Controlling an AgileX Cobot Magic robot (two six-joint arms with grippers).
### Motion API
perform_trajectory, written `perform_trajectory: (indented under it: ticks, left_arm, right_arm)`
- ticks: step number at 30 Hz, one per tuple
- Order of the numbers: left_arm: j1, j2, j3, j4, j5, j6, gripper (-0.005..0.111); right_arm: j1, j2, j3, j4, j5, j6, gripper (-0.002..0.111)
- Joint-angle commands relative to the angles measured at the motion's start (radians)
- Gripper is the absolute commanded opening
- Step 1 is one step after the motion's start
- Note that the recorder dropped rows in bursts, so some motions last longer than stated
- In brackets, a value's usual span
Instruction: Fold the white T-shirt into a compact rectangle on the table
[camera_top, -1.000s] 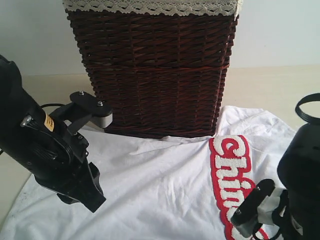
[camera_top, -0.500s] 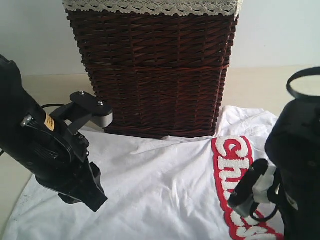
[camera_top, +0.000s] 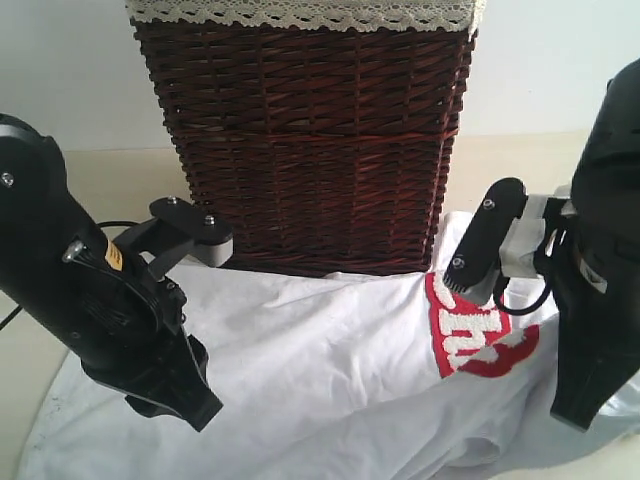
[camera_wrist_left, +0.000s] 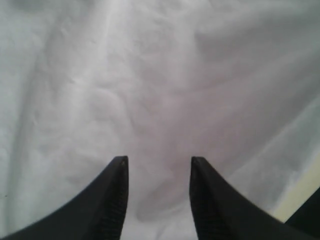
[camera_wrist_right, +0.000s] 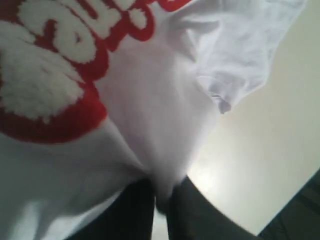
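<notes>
Across the table (camera_top: 100, 170), in front of the dark wicker basket (camera_top: 310, 150) and touching its base: white T-shirt (camera_top: 330, 380), spread and wrinkled. Rises at its right side into a bunch, with the red chest band (camera_top: 470, 335) crumpled and partly folded under. Right gripper (camera_wrist_right: 164, 187): clenched on a ridge of white cloth just beside the band, pale tabletop showing past the hem. Left gripper (camera_wrist_left: 158, 160): released, jaws parted over plain white fabric on the left side, nothing caught between them; cannot tell whether touching the cloth.
</notes>
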Motion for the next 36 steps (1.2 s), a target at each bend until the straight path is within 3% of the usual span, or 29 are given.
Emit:
perform_trajectory:
  ticks: [1, 5, 9, 16, 18, 24, 30, 34, 36]
  left_arm:
    - [-0.004, 0.012, 0.004, -0.011, -0.006, 0.005, 0.041]
    - [-0.004, 0.012, 0.004, -0.011, -0.004, 0.005, 0.041]
    - [-0.004, 0.012, 0.004, -0.011, -0.004, 0.005, 0.041]
    - [-0.004, 0.012, 0.004, -0.011, -0.008, 0.005, 0.041]
    - [-0.004, 0.012, 0.004, -0.011, -0.008, 0.005, 0.041]
    - [-0.004, 0.012, 0.004, -0.024, -0.002, 0.005, 0.041]
    - [-0.006, 0.012, 0.004, -0.028, -0.002, 0.011, 0.041]
    - [-0.006, 0.012, 0.004, -0.028, -0.002, 0.013, 0.041]
    - [-0.006, 0.012, 0.004, -0.032, -0.002, 0.017, 0.041]
  right_arm:
    - [0.004, -0.005, -0.008, -0.115, -0.001, 0.056, 0.026]
    - [0.004, 0.004, -0.008, -0.109, -0.093, 0.071, 0.045]
    - [0.004, 0.017, -0.008, -0.044, -0.119, 0.134, 0.049]
    - [0.004, 0.017, -0.006, 0.543, -0.050, -0.219, 0.049]
    - [0.004, 0.019, 0.005, 0.634, -0.039, -0.295, 0.049]
    - [0.004, 0.034, 0.068, 0.426, -0.102, -0.204, 0.051]
    - [0.004, 0.118, 0.141, 0.389, -0.147, -0.202, 0.060]
    - [0.004, 0.181, 0.143, 0.320, -0.187, -0.121, 0.057]
    - [0.004, 0.208, 0.143, 0.283, -0.187, -0.075, 0.049]
